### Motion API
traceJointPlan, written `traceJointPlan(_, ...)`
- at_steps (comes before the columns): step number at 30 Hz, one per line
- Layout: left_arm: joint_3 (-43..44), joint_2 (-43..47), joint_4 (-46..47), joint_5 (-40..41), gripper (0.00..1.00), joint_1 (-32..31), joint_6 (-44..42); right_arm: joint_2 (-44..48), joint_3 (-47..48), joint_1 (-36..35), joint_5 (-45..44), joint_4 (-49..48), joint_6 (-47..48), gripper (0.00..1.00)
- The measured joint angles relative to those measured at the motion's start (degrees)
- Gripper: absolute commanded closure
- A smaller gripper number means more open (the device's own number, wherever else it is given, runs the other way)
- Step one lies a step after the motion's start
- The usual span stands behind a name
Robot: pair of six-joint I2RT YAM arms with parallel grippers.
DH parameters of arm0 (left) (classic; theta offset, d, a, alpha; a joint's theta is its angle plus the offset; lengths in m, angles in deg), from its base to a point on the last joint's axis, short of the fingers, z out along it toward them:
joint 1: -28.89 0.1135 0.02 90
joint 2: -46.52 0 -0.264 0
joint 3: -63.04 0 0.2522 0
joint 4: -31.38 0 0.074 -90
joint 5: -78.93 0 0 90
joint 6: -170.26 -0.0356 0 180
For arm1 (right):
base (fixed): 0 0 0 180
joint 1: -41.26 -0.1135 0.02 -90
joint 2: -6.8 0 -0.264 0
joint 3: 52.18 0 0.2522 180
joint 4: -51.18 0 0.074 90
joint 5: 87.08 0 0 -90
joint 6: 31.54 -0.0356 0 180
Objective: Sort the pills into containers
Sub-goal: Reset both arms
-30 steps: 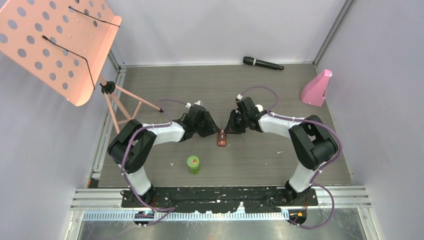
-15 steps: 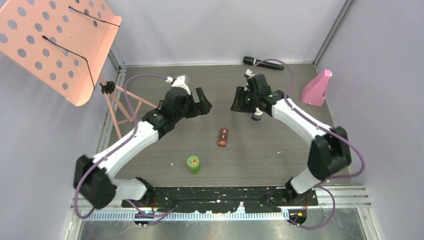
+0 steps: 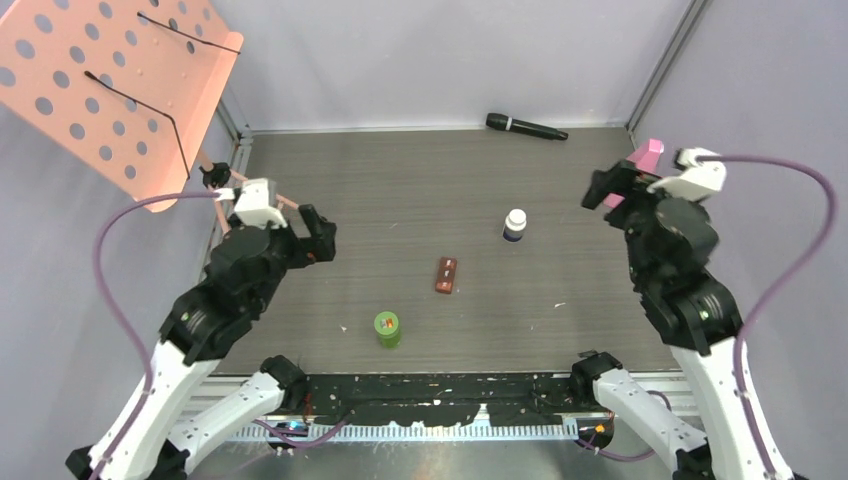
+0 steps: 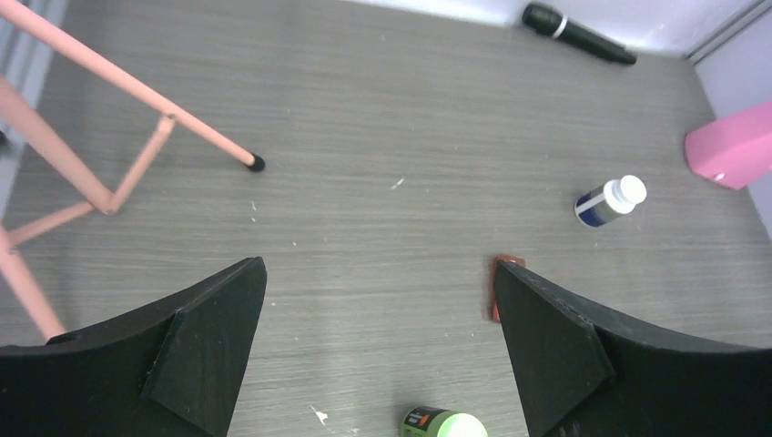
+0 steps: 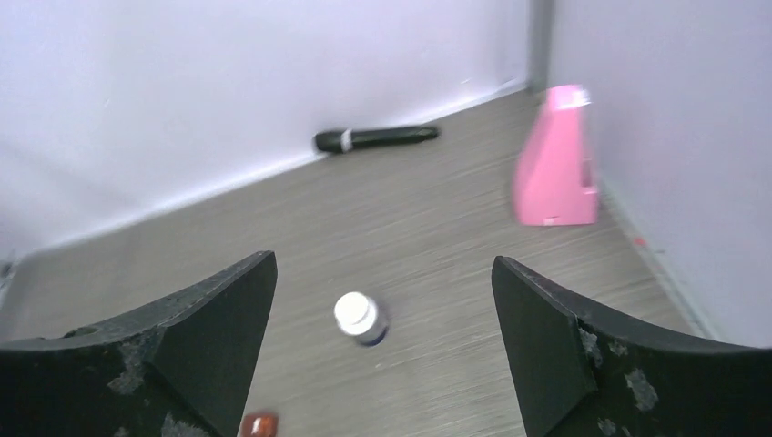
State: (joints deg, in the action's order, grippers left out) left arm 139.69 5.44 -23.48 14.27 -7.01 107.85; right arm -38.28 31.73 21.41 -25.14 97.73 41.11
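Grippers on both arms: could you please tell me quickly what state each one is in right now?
Left gripper: open, holding nothing.
Right gripper: open, holding nothing.

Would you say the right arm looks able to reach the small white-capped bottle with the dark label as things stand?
Probably yes: the right gripper is open, and the white-capped bottle stands upright on bare table before it, nothing between them.
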Motion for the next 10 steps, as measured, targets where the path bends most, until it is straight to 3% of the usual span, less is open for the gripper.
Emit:
traceJointPlan(3,2.0,3.6,-1.9,1.4,0.01,0.0,-2.2,4.8,0.4,0.0,-8.1,1.2,2.2,0.05)
traceJointPlan(10,5.3,5.9,-3.5,2.8,0.01,0.0,-4.7,9.9,0.7,0.0,-16.6,2.1,4.9,0.05)
